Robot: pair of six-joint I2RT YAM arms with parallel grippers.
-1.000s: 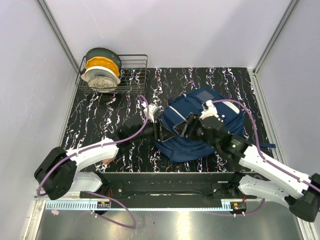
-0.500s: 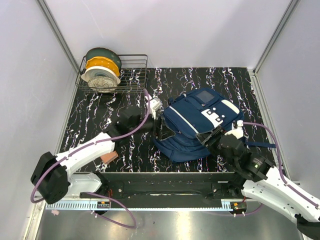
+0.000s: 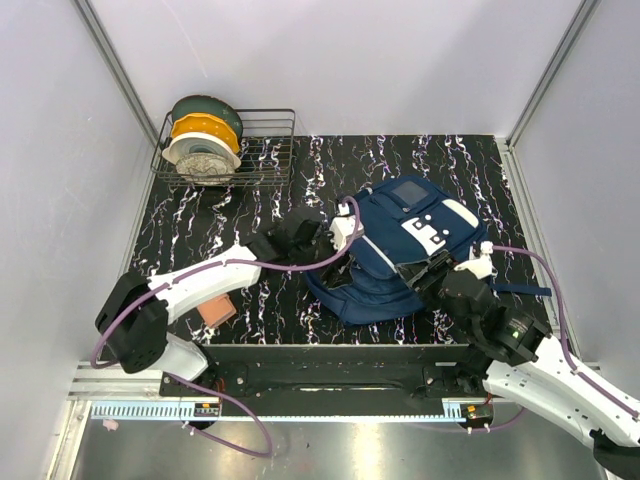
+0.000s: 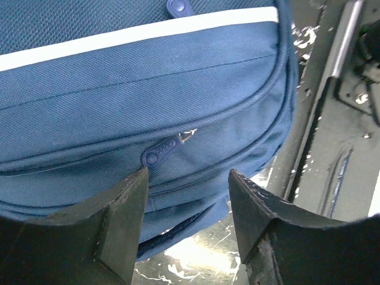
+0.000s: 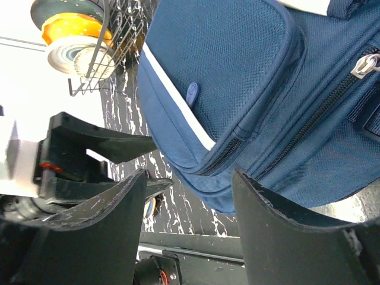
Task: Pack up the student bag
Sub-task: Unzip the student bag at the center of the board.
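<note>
Top external shows plates and bowls in wire basket [image 3: 272,152] beyond student bag [image 3: 380,280].

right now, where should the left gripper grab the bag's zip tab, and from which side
Probably the blue zip tab on the student bag, at its rounded free end. It lies flat on the fabric, angled, just ahead of the open left gripper, nearer one finger. Come straight in from that side, shifted to centre it, pinching its narrow edges.

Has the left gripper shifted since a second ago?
Yes. In the top view the left gripper has moved right, away from the wire basket, toward the left edge of the student bag, jaws open.
</note>
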